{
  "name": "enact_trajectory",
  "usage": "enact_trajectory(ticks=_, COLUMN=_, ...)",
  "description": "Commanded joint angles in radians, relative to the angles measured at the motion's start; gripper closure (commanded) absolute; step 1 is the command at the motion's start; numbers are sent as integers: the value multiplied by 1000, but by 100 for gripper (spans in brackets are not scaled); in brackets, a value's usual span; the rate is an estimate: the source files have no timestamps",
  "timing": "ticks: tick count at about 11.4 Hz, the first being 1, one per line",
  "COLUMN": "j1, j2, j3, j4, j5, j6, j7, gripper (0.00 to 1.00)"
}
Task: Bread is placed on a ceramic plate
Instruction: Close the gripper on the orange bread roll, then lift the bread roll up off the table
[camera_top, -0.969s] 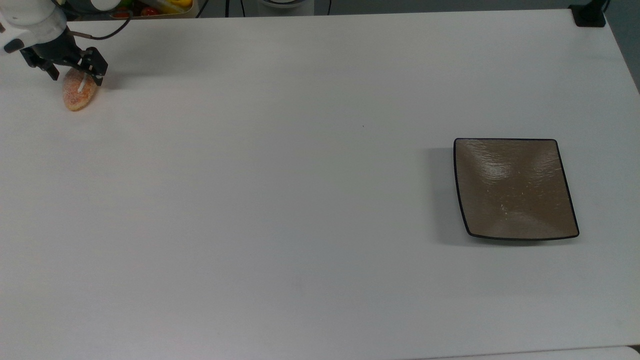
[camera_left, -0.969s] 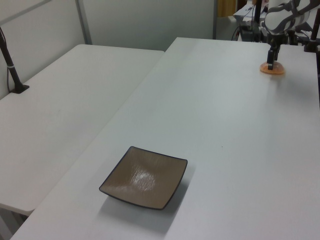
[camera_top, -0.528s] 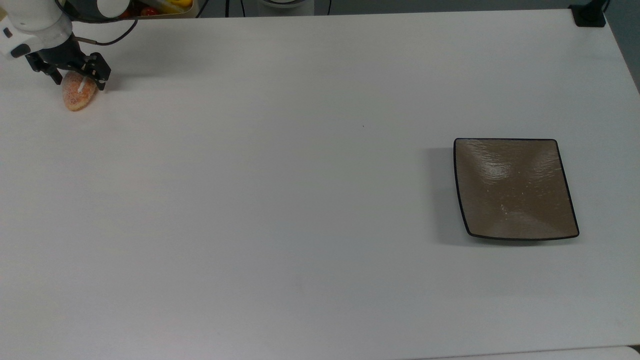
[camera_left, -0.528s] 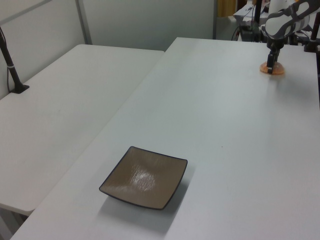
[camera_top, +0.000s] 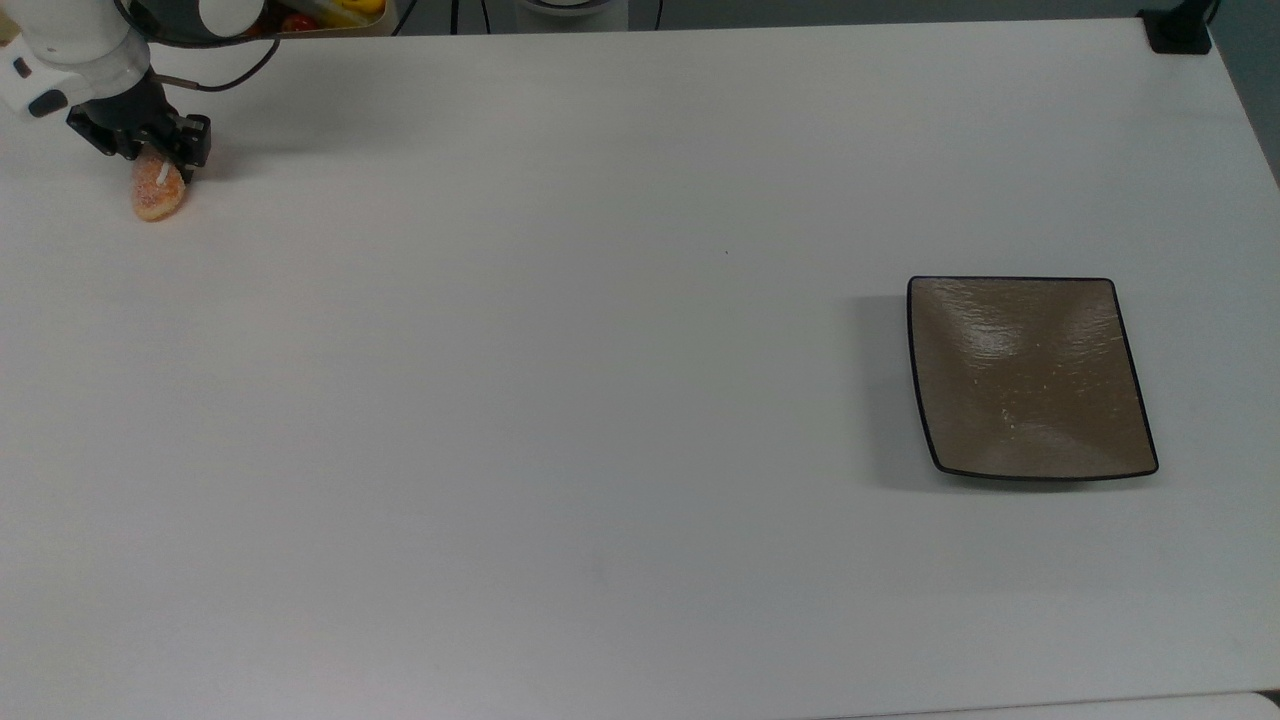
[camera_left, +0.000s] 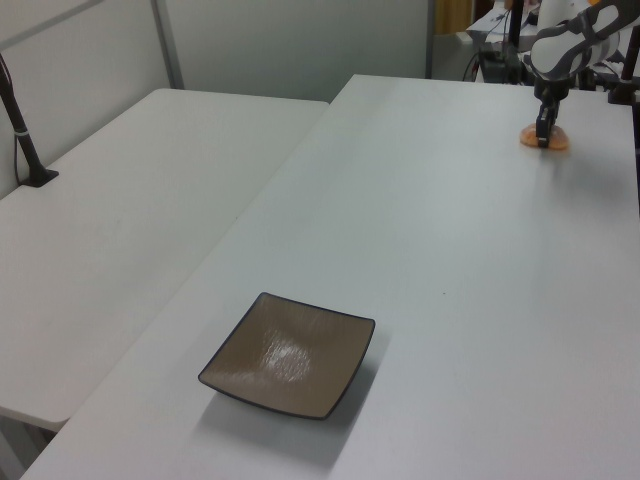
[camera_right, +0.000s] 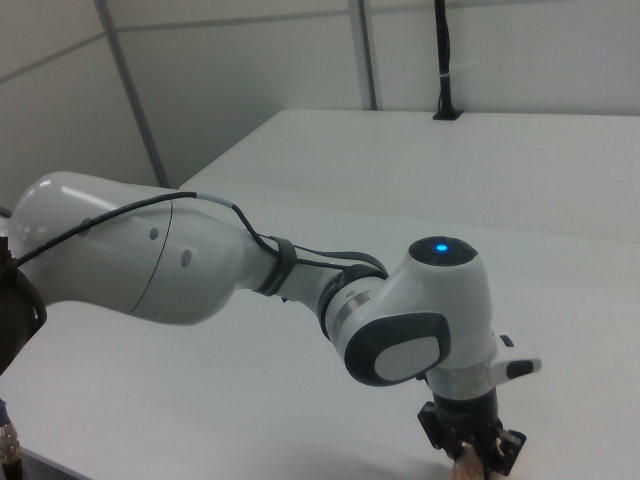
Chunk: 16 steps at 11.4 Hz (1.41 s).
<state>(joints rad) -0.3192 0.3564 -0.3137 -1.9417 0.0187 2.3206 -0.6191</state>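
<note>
Gripping the bread on the bench, the tool apparently pinches it for carrying; the ceramic plate waits well apart.

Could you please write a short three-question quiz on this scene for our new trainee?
1. True or false: the small oval orange-brown bread already lies on the square glossy brown ceramic plate.
2. In the top view, the black two-finger gripper is at: A) upper left, B) lower right, C) centre.
3. What surface does the plate rest on?

Key: 1. False; the bread sits on the white table, far from the plate. 2. A. 3. The white table.
</note>
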Motion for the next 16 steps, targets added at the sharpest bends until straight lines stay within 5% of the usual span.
enact_trajectory(ticks=1, j1=22, j2=-34, j3=-16, j4=-16, j5=-14, j6=-32, j7=1, gripper=100)
enact_trajectory(ticks=6, j1=77, j2=-117, j3=-13, j4=99, j5=-13, j6=-284, j7=9, gripper=100)
enact_trajectory(ticks=10, j1=132, j2=-165, j3=4, j4=287, j5=1, j6=-568, j7=9, gripper=100)
enact_trajectory(ticks=13, j1=144, j2=-215, j3=86, j4=365, j5=29, j6=-704, j7=36, gripper=99)
enact_trajectory(ticks=16, j1=257, j2=-225, j3=160, j4=415, j5=33, j6=-704, j7=212, gripper=97)
